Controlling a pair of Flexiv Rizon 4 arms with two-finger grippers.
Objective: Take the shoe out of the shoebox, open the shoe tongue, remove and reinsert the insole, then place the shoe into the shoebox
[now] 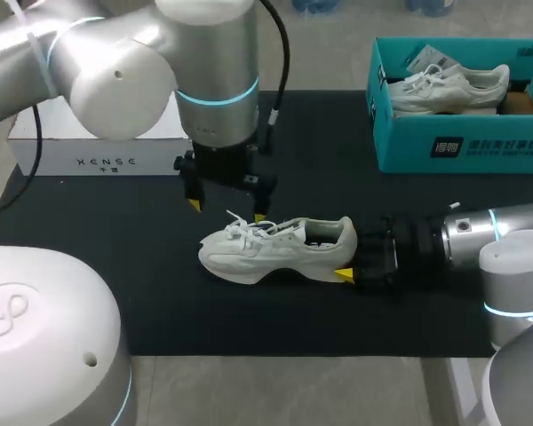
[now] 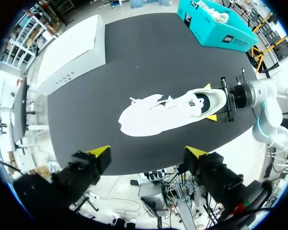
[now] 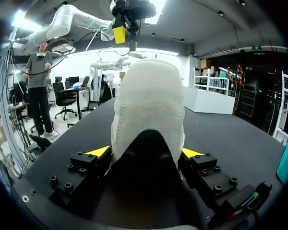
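Head view, L to R.

White box [image 1: 89, 146]: lies flat at far L of the black-topped bench [image 1: 115, 266], closed, well apart from everything else.

Left hand [image 1: 226, 210]: hangs fingers-down over the lace area of the sneaker [image 1: 275, 248]. Fingers spread, nothing between them. Left wrist view confirms this: both yellow tips of the left hand [image 2: 148, 152] are wide apart, with the sneaker [image 2: 163, 112] ahead of them and not touched.

Sneaker: off-white, out of the box, upright on its sole near mid-bench. Toe points L, heel R. Laces loose and splayed over the tongue. Insole condition can't be judged.

Right hand [image 1: 348, 257]: comes in low from R, level with the bench, pinching the sneaker's heel. Right wrist view: heel fills the gap of the right hand [image 3: 145, 153], with one finger pressed on each side.

Shoebox [image 1: 462, 146]: teal, lid off, at far R rear of the bench, well apart from the sneaker. A second sneaker [image 1: 444, 89] of the same colour lies inside it.
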